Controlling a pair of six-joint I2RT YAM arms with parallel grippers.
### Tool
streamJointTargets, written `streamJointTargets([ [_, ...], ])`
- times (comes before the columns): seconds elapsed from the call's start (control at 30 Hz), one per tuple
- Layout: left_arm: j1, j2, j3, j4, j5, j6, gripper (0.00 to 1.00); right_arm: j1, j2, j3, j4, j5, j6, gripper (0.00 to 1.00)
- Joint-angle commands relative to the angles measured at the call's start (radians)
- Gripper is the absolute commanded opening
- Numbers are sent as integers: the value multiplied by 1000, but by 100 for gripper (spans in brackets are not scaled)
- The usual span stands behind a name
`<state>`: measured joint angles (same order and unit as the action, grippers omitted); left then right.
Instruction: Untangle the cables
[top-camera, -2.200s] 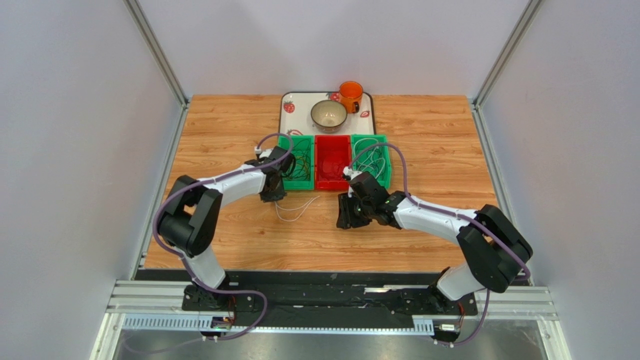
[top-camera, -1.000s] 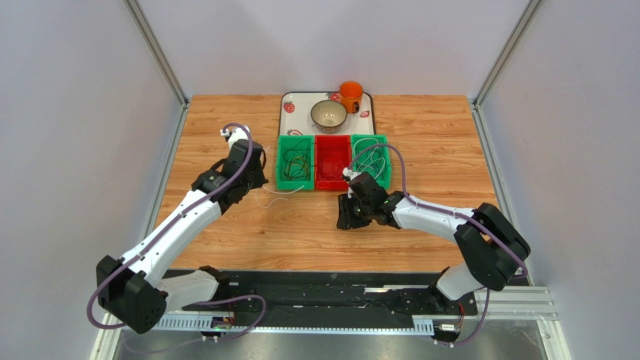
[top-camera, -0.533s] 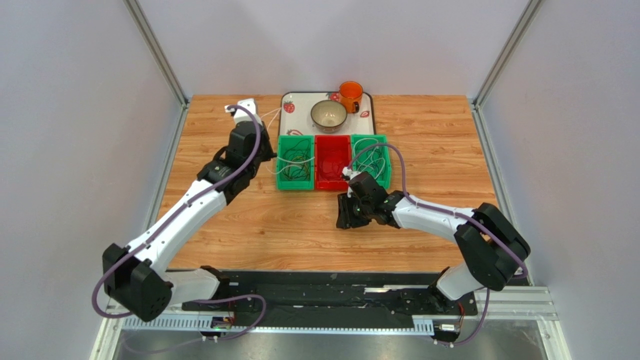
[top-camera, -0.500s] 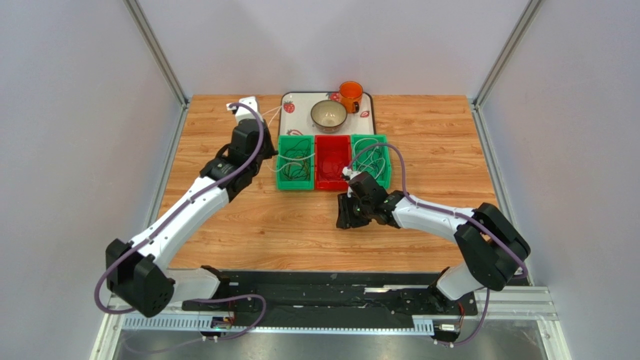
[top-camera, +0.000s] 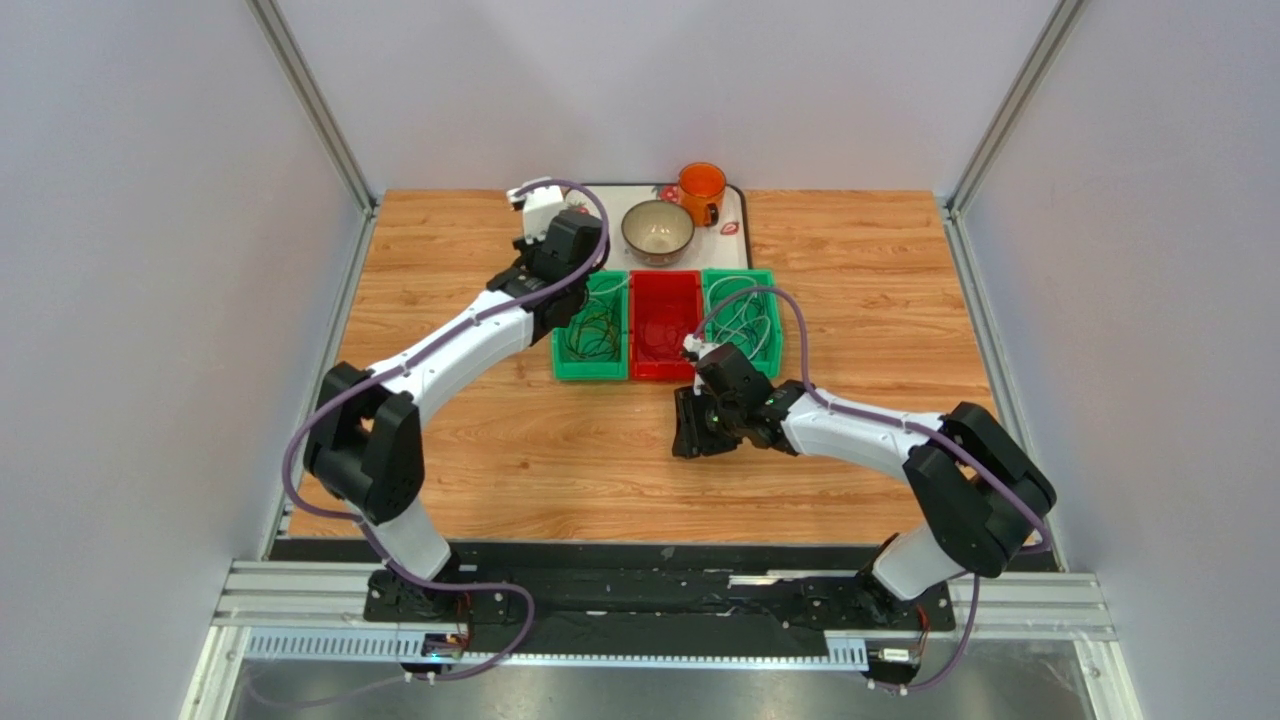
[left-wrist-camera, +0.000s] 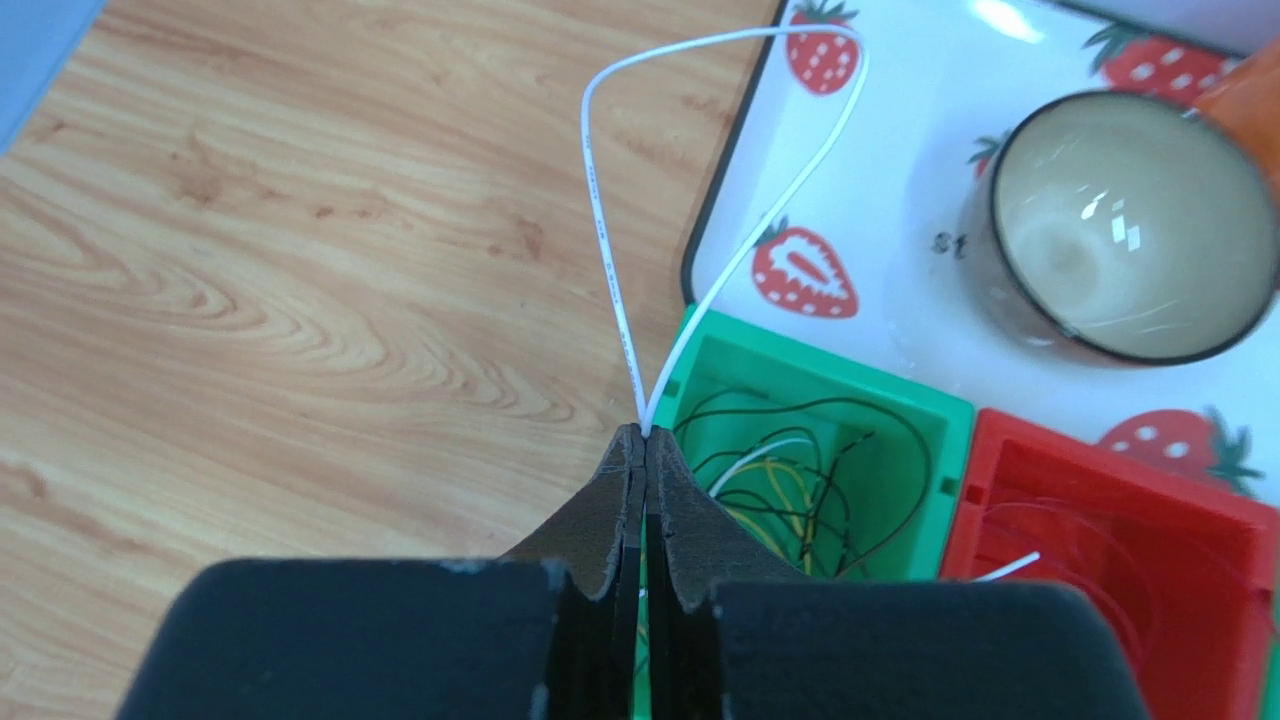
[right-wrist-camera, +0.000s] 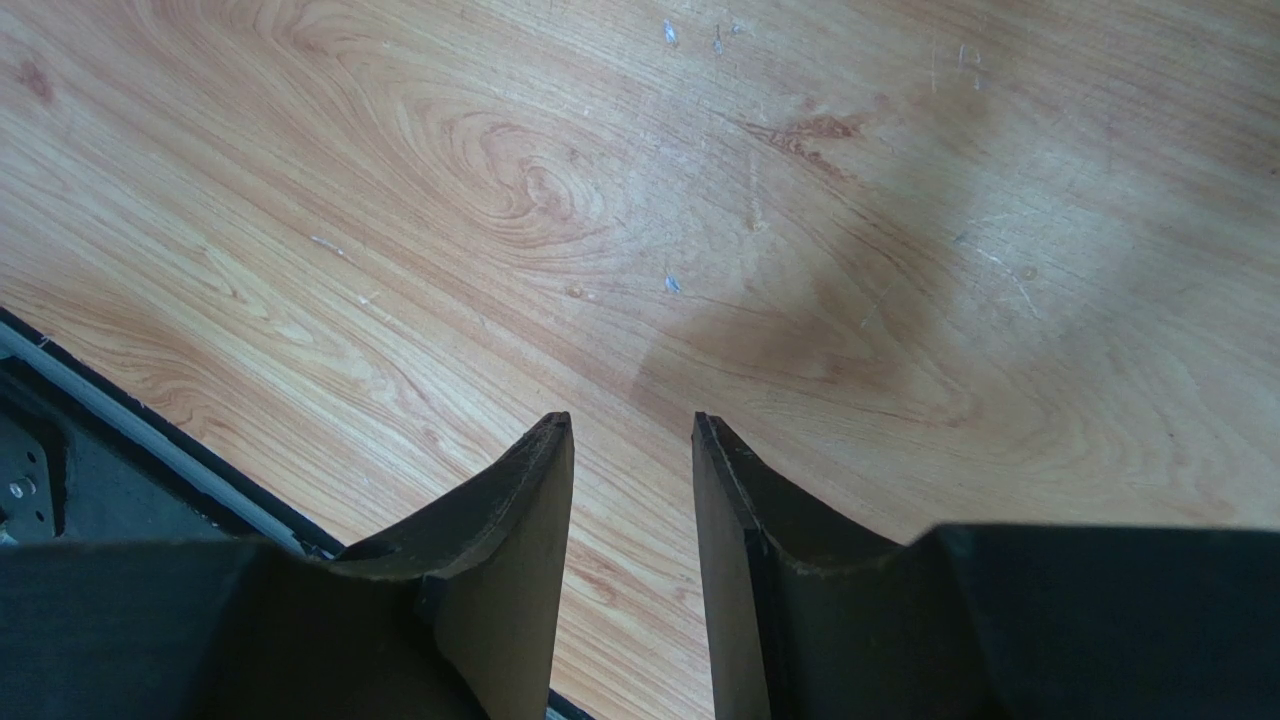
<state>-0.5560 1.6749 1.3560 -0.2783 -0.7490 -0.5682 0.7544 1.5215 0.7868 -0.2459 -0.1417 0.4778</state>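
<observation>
Left jaws were shut on a white cable (left-wrist-camera: 601, 225), its loop arching over the table (left-wrist-camera: 301, 270) & the corner of the strawberry tray (left-wrist-camera: 917, 180). Just below, left green bin (left-wrist-camera: 842, 365) held more cables (left-wrist-camera: 812, 480): dark, yellow, white. Red bin (left-wrist-camera: 1112, 462) touched it on the rt; 2nd green bin (top-camera: 766, 300) beyond held wires too. Bowl (left-wrist-camera: 1127, 225) & orange cup (top-camera: 700, 188) stood on the tray, near the loop. Right jaws were apart, empty, over bare wood near the bins' front. Table lay bare left of the bins.

White arms (top-camera: 451, 338), black joints (top-camera: 368, 450), purple hoses (top-camera: 792, 323)
</observation>
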Motion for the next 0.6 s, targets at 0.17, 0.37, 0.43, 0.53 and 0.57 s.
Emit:
streamJointTargets([
  [0.17,-88,126,83,-176,-202,-116,0,5,9,42,8,1,-5,39],
  [0.37,-124,221,178,-326,-259,-150,0,5,12,42,8,1,-7,38],
  [0.43,-146,247,190,-338,-286,-142,0,6,12,43,7,1,-7,38],
  [0.53,-177,287,222,-369,-314,-139,0,6,11,43,8,1,-7,38],
  [0.57,-182,295,230,-377,-311,-153,0,6,11,43,7,1,-7,38],
])
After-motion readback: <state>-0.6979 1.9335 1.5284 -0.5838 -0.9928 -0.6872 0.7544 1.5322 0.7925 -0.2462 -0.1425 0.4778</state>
